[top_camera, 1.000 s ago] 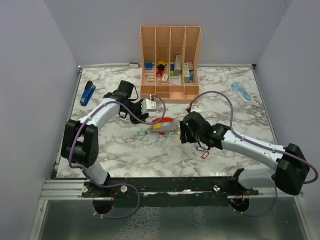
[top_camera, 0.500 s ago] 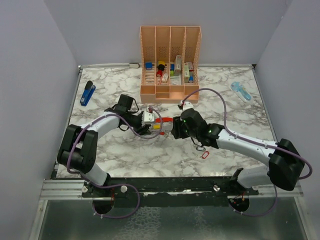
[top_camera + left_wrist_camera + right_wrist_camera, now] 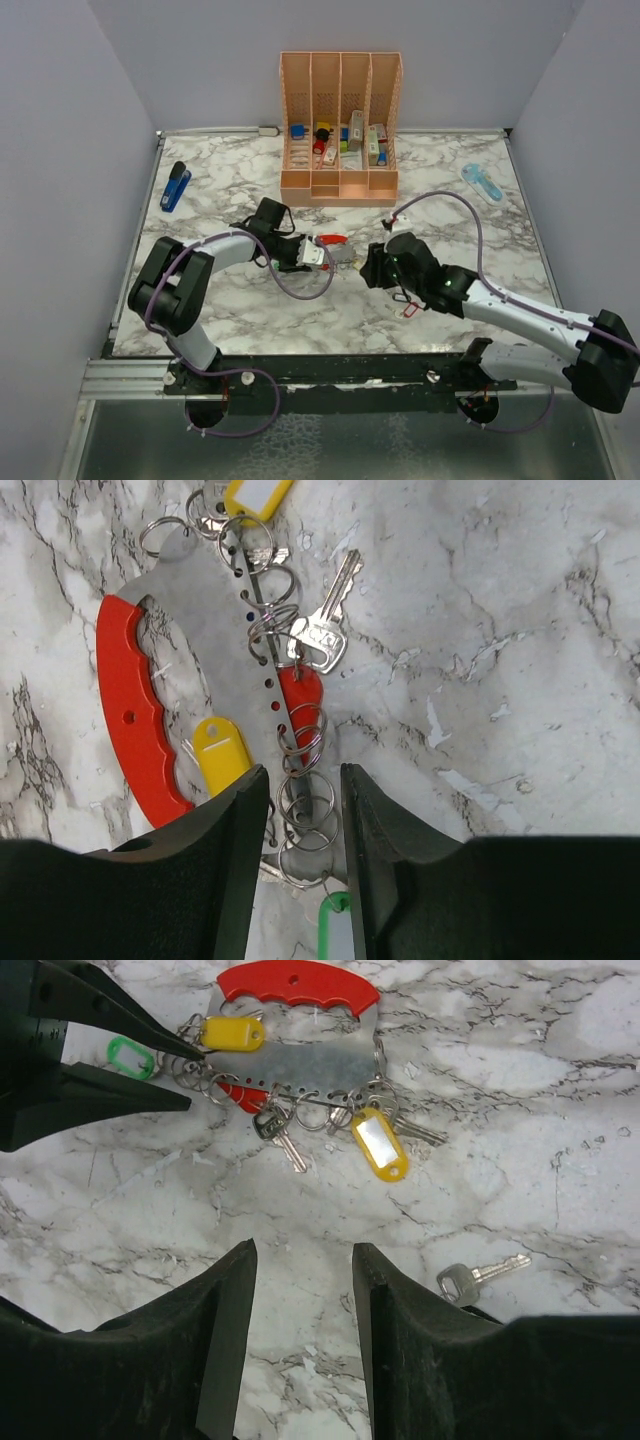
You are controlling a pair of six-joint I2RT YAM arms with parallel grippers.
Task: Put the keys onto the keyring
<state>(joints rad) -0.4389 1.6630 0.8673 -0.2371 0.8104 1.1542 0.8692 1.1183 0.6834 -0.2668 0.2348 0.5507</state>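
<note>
The keyring lies flat mid-table, red grip on one side and grey holed bar on the other. Several keys hang on its split rings: a bare silver key, yellow-tagged ones, a green tag. My left gripper is open, its jaws straddling the bar's end and its rings with slim gaps. My right gripper is open over bare marble, short of the keyring. One loose silver key lies just right of it.
A peach divider rack with small items stands at the back. A blue stapler lies far left and a pale blue object far right. A tiny red loop sits near the right arm.
My left gripper came down and right onto the keyring's end and narrowed. My right gripper reached the keyring, then drew back to the right with narrower jaws.
</note>
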